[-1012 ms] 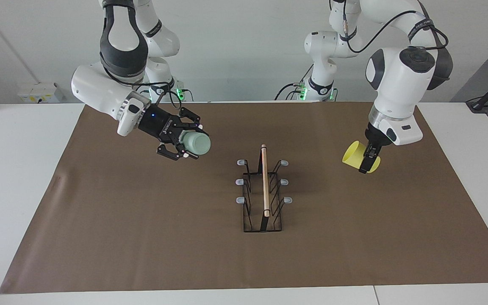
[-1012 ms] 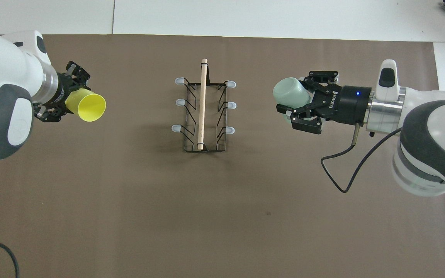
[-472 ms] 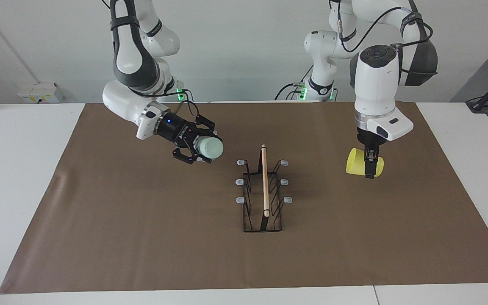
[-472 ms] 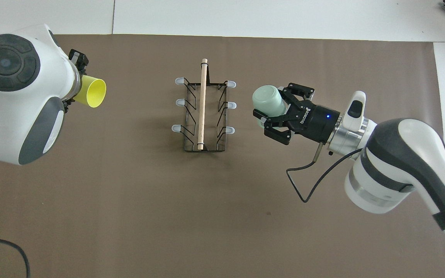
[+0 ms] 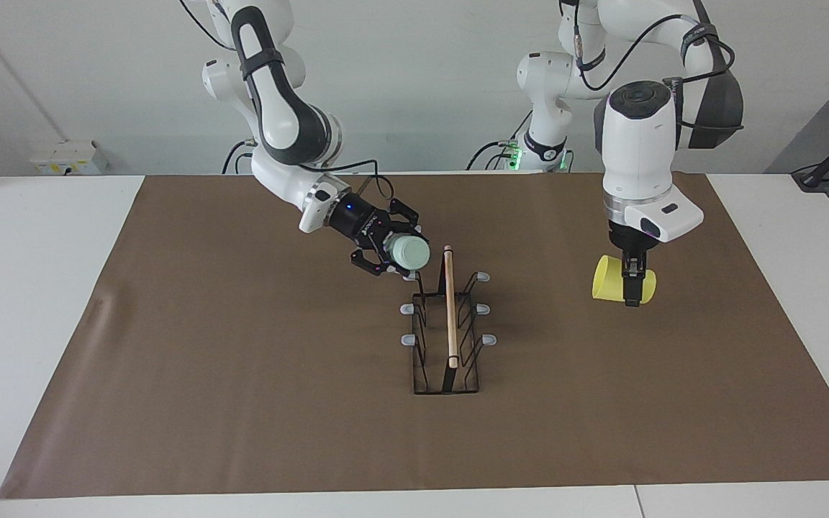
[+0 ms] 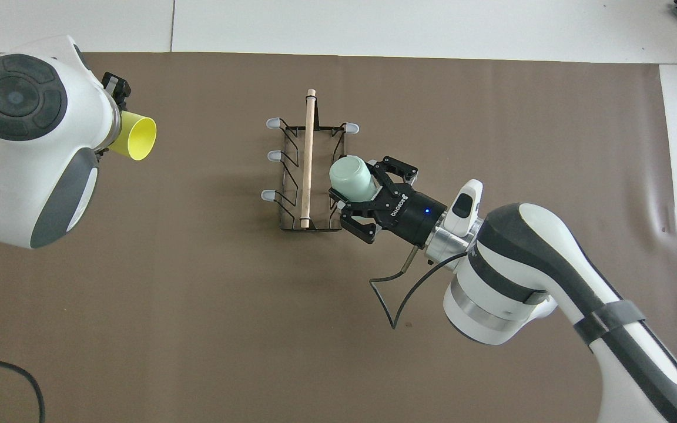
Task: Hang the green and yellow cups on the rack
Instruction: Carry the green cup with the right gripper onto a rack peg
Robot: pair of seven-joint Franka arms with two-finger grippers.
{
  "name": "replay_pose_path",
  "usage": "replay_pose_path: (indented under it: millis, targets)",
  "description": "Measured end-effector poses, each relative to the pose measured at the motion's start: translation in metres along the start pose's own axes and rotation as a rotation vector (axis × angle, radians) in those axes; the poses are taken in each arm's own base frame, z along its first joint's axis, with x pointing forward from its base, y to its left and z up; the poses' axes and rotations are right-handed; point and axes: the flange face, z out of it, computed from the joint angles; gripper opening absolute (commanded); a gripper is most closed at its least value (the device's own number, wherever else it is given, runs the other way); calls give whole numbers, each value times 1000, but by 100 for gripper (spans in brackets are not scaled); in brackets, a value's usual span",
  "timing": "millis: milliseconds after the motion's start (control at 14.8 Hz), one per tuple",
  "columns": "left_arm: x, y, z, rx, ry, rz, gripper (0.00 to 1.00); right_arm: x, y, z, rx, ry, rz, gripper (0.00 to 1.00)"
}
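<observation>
The green cup [image 5: 410,252] lies tilted on its side in the right gripper [image 5: 387,251], whose fingers pinch it from both sides, closed base pointing toward the rack [image 5: 447,324]. The right arm slants down from its base with the wrist angled low, holding the cup over the rack's nearest prong on the right arm's side; whether the cup touches the prong cannot be told. The rack stands mid-mat on the brown mat [image 5: 242,403], wooden rod [image 5: 450,306] along its top, with 6 grey-tipped prongs showing. The left arm bends over and points its wrist straight down; the left gripper [image 5: 631,284] pinches the yellow cup [image 5: 610,287], held on its side over the mat toward the left arm's end, well apart from the rack.
</observation>
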Motion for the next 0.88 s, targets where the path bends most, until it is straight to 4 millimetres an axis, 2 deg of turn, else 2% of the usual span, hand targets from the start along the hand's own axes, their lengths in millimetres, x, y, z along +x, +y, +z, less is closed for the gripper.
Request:
replay_pose_path:
  millis: [135, 405, 877]
  targets:
    - [1, 1, 0, -6, 20, 11, 0, -7, 5, 6, -13, 3, -9, 0]
    - [-2, -1, 7, -1, 32, 25, 0, 3, 8, 18, -35, -3, -20, 0]
    - [-3, -2, 8, 0, 34, 28, 0, -29, 6, 19, -66, -22, 21, 0]
